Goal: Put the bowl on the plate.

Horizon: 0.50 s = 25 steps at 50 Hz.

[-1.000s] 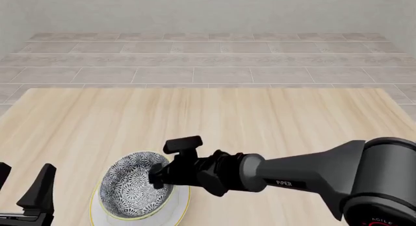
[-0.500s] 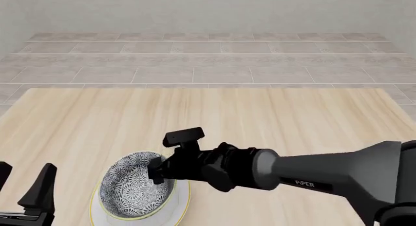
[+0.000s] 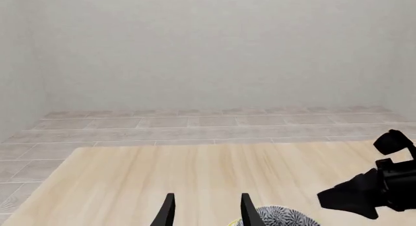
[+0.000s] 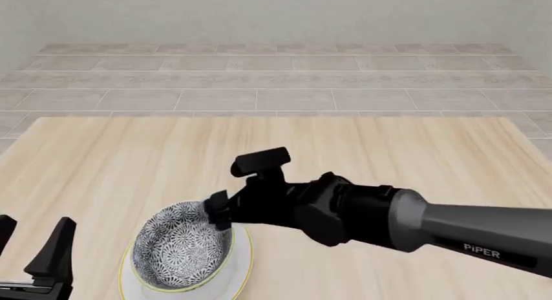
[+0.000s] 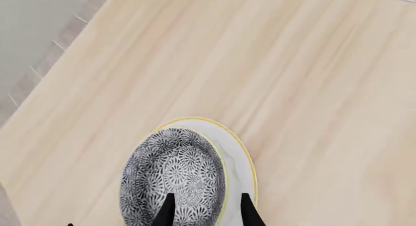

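Observation:
The bowl (image 4: 180, 243), dark floral inside with a pale rim, sits in the white yellow-rimmed plate (image 4: 242, 260) at the table's near left. In the right wrist view the bowl (image 5: 173, 173) lies off-centre on the plate (image 5: 238, 157). My right gripper (image 4: 216, 213) hovers just above the bowl's right rim, apart from it. Its jaws stand open and hold nothing, seen as the right gripper (image 5: 206, 212) over the rim. My left gripper (image 4: 31, 247) stands open at the near left corner, left of the plate. The left gripper (image 3: 206, 212) is empty, with the bowl (image 3: 281, 217) beside it.
The light wooden table (image 4: 362, 151) stretches ahead to a far edge, with tiled floor (image 4: 276, 80) and a pale wall beyond. The right arm (image 4: 448, 225) reaches across the near right part of the table and shows as the right arm (image 3: 373, 189) in the left wrist view.
My right gripper has risen off the bowl's rim and moved a little toward the far side. The bowl stays in the plate. The left arm has not moved.

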Tool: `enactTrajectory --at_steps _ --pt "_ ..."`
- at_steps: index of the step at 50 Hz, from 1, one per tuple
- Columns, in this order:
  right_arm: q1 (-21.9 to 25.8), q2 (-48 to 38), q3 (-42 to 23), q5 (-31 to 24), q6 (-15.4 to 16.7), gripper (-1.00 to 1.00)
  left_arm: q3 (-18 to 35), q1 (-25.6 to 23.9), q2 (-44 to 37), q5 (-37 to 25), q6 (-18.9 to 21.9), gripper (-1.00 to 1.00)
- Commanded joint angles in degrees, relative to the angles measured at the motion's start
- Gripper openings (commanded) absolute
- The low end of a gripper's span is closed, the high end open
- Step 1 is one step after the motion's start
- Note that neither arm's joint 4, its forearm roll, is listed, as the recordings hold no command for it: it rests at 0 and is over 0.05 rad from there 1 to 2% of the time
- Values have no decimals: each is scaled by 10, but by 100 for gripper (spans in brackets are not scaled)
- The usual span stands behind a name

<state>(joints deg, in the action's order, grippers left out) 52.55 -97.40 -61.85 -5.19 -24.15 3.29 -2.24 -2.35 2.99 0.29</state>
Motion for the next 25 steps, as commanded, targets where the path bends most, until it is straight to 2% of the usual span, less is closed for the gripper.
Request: enactTrajectory --at_steps 1,16,22,25 --pt "-12 56 36 9 8 100 -1 -2 -6 5 2 100" --pt "-11 144 78 6 6 100 -3 -2 -14 9 3 100" --pt "-9 195 103 4 1 100 -4 -2 7 -15 2 100" --pt "7 226 120 5 -8 100 -2 -3 12 -25 0 100"
